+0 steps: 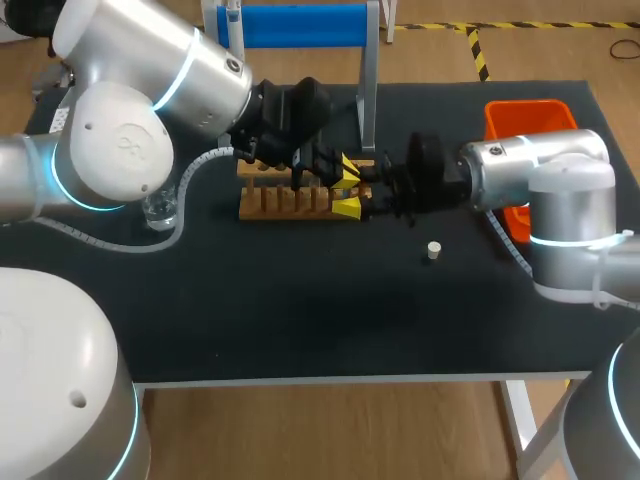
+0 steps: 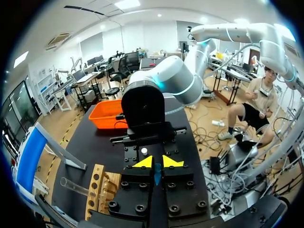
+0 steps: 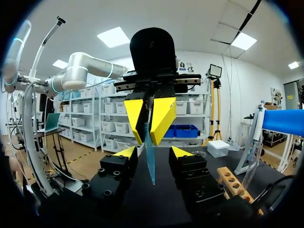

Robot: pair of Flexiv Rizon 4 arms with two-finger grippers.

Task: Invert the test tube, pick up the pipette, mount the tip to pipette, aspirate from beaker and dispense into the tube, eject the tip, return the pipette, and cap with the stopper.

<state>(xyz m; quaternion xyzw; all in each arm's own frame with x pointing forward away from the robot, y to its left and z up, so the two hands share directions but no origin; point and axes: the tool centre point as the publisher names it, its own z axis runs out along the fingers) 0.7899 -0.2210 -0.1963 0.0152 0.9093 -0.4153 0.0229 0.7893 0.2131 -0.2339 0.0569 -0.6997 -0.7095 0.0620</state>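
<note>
While the left pincer (image 3: 147, 141) clamps the pipette tip by the rack (image 1: 285, 203), the right pincer (image 3: 154, 152) stands open around it.

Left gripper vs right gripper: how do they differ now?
Left gripper is shut on the pipette tip; right gripper is open, straddling the pipette tip without touching it. Left gripper's tips stand close together; right gripper's stand wide apart. Both have yellow tips and meet by the wooden rack.
</note>
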